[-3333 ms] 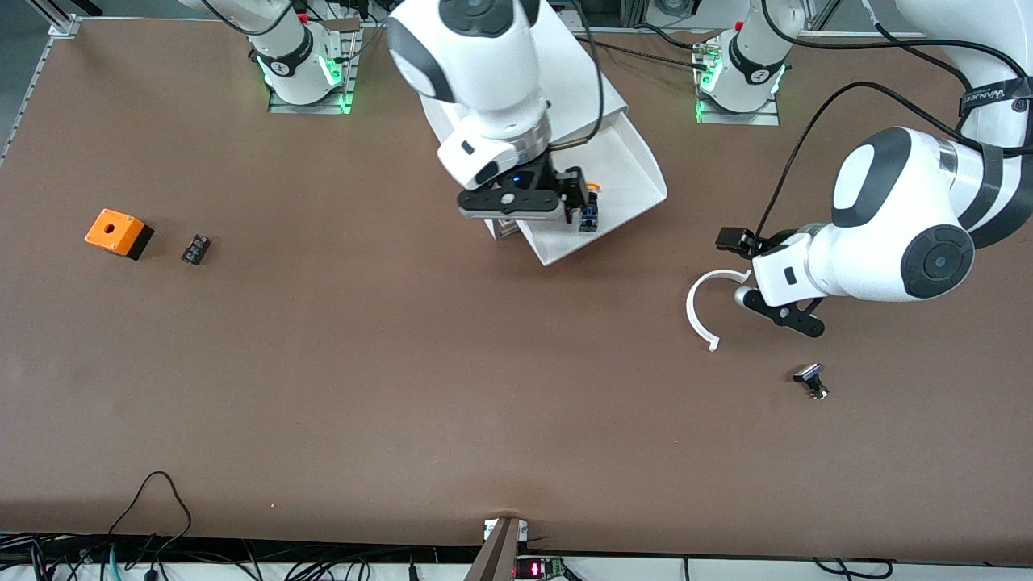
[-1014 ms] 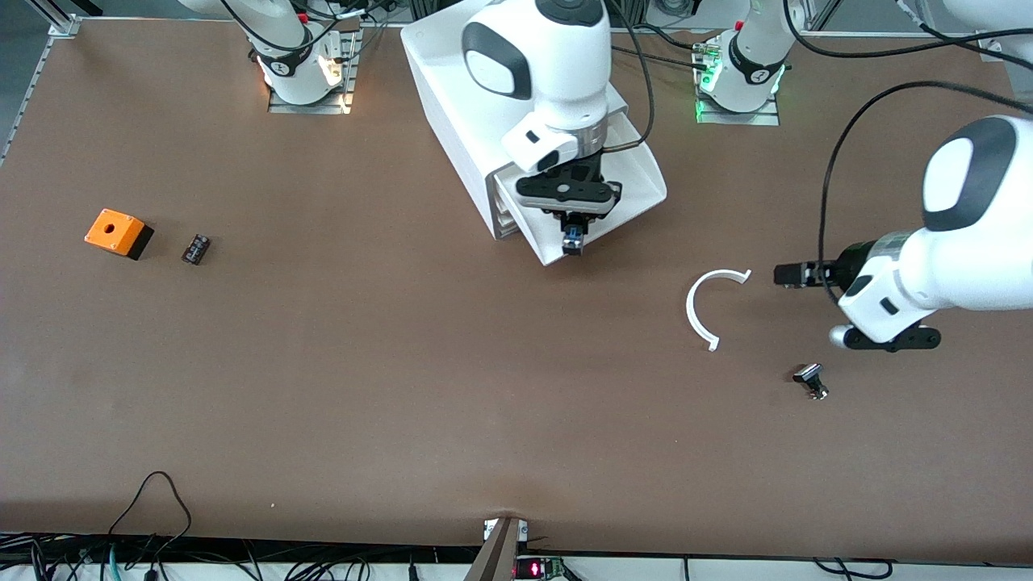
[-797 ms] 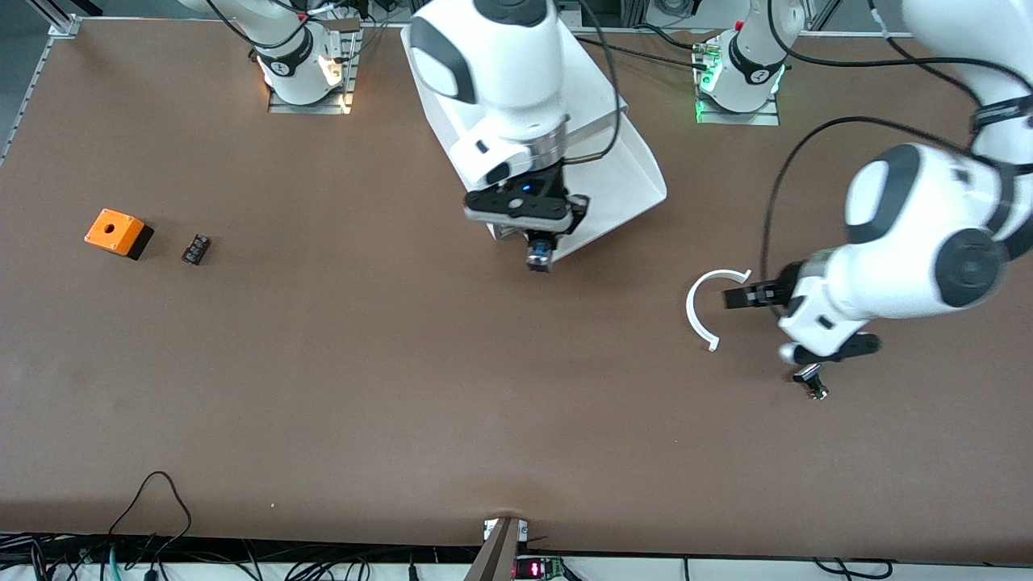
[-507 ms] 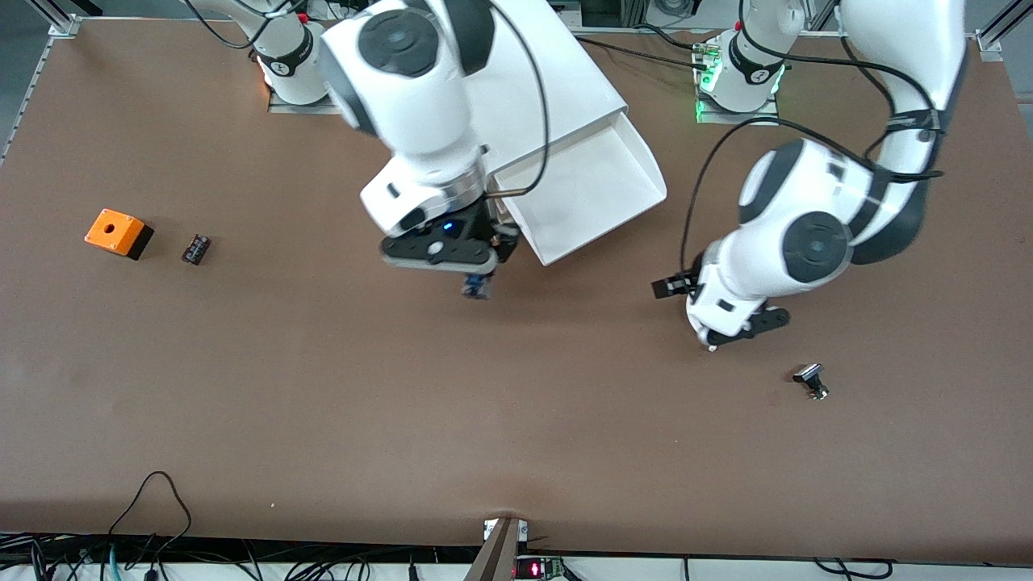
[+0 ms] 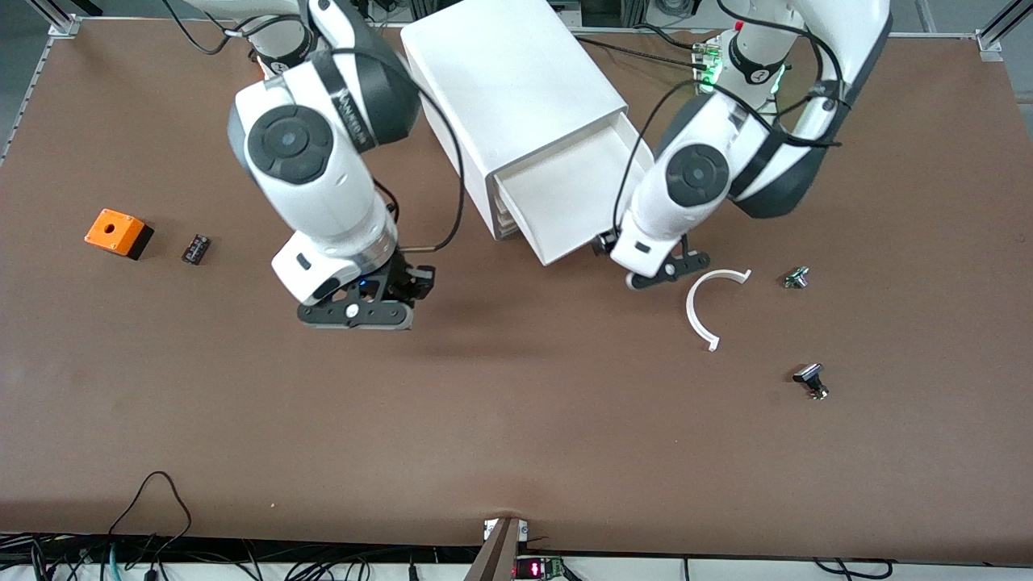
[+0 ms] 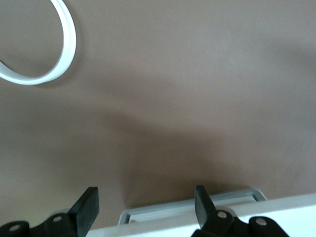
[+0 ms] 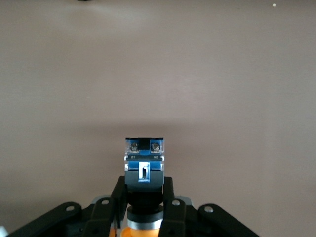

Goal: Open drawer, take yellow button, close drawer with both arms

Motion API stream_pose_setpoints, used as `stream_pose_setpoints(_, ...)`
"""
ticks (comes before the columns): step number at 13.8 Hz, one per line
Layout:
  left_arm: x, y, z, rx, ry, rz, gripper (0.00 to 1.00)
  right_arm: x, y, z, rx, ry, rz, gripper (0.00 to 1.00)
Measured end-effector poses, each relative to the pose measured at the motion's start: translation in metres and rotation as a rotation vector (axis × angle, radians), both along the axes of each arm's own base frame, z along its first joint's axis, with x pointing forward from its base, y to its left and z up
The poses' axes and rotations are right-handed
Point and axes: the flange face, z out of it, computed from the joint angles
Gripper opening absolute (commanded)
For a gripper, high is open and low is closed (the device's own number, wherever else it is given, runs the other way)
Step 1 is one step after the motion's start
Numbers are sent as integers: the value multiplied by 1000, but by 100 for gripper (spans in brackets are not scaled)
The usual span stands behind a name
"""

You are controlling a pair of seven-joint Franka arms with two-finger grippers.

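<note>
Brown matte counter (image 5: 516,420) carrying a white box cabinet (image 5: 508,81) whose top drawer (image 5: 565,202), a smooth shallow plastic tray, stands pulled out toward the front camera. Right end effector (image 5: 386,311) over bare counter beside the cabinet, toward the right arm's end, its fingers (image 7: 170,200) clamped on the button (image 7: 143,168). The right wrist view alone shows the button: long axis in line with the fingers, blue terminal block outward, orange cap at the palm. Left end effector (image 5: 637,262), fingers (image 6: 203,201) spread wide and empty, hangs just in front of the drawer lip, near a white curved plastic strip (image 5: 706,311).
</note>
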Motion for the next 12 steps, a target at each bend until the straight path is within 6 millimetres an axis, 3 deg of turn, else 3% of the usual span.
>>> stream_pose_setpoints(2, -23, -17, -3, 8, 15, -33, 85, 9, -21, -8, -19, 11, 2, 0)
stream_pose_setpoints(4, -33, -21, -14, 4, 46, -31, 85, 18, -43, -25, -47, 15, 12, 0)
stream_pose_setpoints(8, -54, -43, -12, -53, 102, -30, 86, 29, -103, -92, -86, -25, 66, 0)
stream_pose_setpoints(12, -76, -63, -14, -82, 151, -35, 88, 20, -175, -158, -126, -65, 126, 0)
